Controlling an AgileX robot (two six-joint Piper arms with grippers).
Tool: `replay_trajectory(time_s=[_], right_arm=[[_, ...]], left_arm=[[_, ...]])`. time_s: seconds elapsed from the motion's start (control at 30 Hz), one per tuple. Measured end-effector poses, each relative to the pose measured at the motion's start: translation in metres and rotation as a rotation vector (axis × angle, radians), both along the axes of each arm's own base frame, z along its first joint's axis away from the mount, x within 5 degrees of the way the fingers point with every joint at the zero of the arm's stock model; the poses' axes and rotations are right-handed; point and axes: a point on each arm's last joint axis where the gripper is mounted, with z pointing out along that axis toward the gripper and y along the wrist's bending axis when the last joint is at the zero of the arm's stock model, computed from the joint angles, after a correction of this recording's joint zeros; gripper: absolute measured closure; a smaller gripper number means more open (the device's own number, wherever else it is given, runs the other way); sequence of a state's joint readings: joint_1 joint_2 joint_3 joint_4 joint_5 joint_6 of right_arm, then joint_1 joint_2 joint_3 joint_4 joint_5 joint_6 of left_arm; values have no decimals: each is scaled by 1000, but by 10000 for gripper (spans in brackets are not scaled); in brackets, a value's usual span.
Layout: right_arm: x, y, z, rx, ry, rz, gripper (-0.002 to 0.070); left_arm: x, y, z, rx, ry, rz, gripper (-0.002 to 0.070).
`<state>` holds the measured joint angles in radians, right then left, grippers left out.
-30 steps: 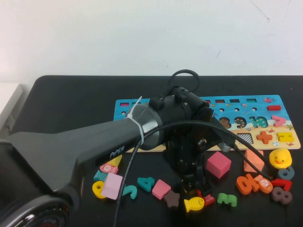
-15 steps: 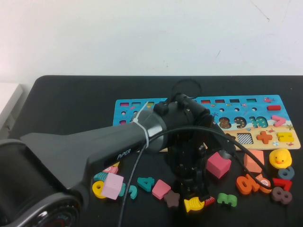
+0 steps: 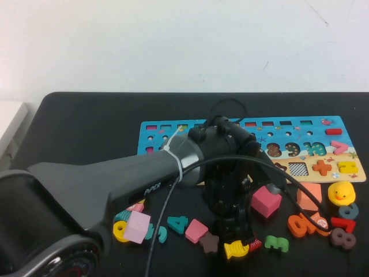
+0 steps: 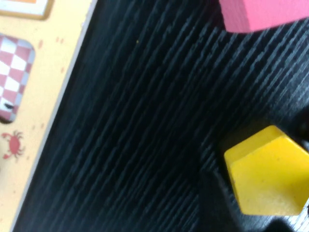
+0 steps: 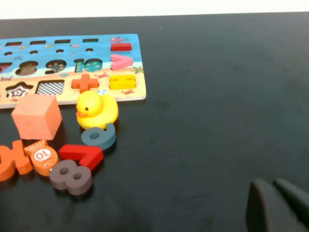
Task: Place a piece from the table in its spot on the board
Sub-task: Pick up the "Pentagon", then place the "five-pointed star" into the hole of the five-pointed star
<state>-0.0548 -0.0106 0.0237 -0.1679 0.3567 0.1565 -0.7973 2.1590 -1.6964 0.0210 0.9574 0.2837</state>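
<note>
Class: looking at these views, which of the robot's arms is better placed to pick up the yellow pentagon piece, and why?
The left. Its hand is low over the table among the loose pieces, and the yellow pentagon lies right at it. The right hand sits over bare table, apart from the pieces and the board.

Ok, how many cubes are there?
3: pale pink cube front left, pink cube beside the left gripper, orange cube near the duck. More may hide under the arm; right gripper sits far right.
</note>
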Motion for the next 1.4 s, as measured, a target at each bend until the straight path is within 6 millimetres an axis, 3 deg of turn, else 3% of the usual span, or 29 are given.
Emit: replay_trajectory(time_s=[0.13,0.37,0.7,0.83,1.07,1.23,1.4], right_arm=[[0,0,0,0,0,0,657],[0,0,0,0,0,0,658],[0,0,0,0,0,0,657],[0,0,0,0,0,0,657],[0,0,0,0,0,0,658],[0,0,0,0,0,0,657],[0,0,0,0,0,0,658]], left_arm=[[1,0,0,-5,-7,-1,382],[4,-2,9,-4,-23,-5,387],[21,-14,83,-86,-149,25,388],[28,-16,97,-107,-244,20,388],[49,-6,83,-104,-262,55,388],[67,2,56,-83,-222,67,391],[73,-3,36,-98,-202,1,391]])
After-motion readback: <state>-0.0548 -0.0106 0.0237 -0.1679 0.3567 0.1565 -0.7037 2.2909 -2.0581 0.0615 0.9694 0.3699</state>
